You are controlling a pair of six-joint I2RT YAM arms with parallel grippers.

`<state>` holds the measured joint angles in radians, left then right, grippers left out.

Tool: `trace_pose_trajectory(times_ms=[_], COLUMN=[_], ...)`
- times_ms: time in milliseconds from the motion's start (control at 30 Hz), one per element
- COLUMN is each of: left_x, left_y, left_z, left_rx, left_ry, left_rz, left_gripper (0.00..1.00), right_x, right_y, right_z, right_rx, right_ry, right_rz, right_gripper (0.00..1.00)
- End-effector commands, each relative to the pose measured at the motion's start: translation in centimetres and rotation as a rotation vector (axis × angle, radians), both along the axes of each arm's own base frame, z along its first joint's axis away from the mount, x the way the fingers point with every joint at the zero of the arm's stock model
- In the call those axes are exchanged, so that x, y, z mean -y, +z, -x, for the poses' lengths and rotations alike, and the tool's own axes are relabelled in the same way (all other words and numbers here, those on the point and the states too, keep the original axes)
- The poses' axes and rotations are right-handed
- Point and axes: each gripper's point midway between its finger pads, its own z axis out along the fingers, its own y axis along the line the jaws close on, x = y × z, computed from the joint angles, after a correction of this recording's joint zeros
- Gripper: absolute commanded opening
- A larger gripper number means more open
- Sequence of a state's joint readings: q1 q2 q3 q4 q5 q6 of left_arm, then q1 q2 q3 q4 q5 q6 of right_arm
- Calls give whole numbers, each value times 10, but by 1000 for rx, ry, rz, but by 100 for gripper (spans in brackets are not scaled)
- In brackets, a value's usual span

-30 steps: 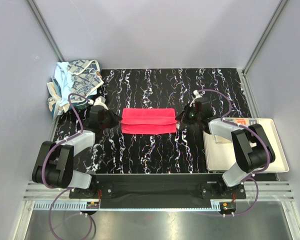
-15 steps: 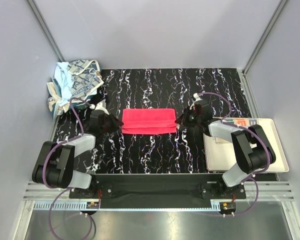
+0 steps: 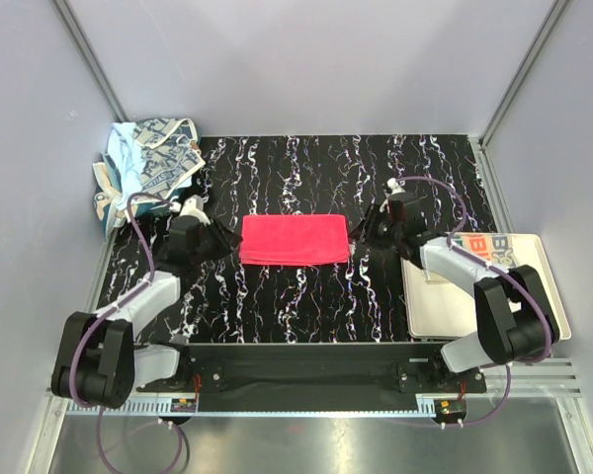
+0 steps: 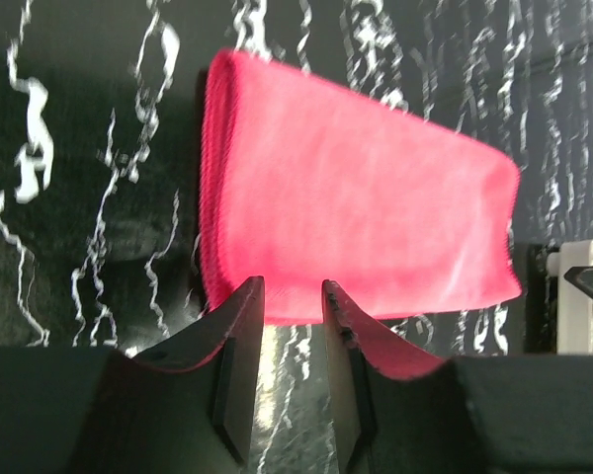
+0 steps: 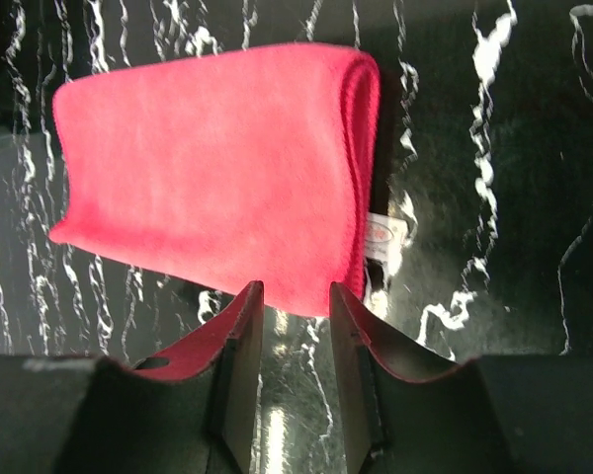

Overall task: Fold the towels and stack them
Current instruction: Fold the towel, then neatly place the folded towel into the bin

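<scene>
Pink towel (image 5: 212, 168) bears a white tag (image 5: 385, 237), print unreadable.

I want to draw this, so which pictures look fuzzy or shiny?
Top external view: sharp and evenly lit, the pink towel crisp. Left wrist view: towel a little soft, bright glare on the glossy table between the jaws. Right wrist view: same glare, pink glow mirrored inside the jaws.

Black white-veined table (image 3: 296, 286) enclosed by 3 plain grey walls (image 3: 306, 59).
</scene>
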<state>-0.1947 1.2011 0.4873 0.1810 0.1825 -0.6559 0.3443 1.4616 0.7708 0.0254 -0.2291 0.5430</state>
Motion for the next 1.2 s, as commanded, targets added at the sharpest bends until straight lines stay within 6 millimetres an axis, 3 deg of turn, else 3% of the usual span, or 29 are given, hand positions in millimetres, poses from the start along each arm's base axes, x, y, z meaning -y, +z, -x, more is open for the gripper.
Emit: trace_pose_trajectory(times_ms=[0,33,67,133,267,400,533,833,900,1167], left_x=[9,14,20,31,39,33,30,29,28,28], left_y=[31,39,28,29,-9,-59,-86,-92,-91,-84], left_z=[-20,-27,-30,-35,-33,-20,-11,-7,-5,0], left_rx=[60,64,28,11,-90,-217,-275,-297,-304,-306], left_ry=[-15,-24,-41,-65,-85,-82,-77,-70,-63,-44], left_rz=[-19,-18,-30,-53,-109,-157,-176,-176,-180,-210], left_gripper=[34,34,33,33,32,31,31,30,30,30], right_x=[-3,-5,-2,-1,-3,-9,-20,-19,-24,-12], right_y=[12,19,14,8,-11,-45,-66,-89,-90,-115], right_z=[-16,-25,-26,-35,-45,-45,-40,-32,-29,-18], right_rx=[1,13,-11,-33,-62,-109,-129,-181,-192,-272], right_ry=[-19,-24,-40,-51,-35,-2,29,0,7,-44], right_rz=[39,41,66,101,142,173,212,289,296,503], right_gripper=[39,39,39,42,50,55,60,62,60,52])
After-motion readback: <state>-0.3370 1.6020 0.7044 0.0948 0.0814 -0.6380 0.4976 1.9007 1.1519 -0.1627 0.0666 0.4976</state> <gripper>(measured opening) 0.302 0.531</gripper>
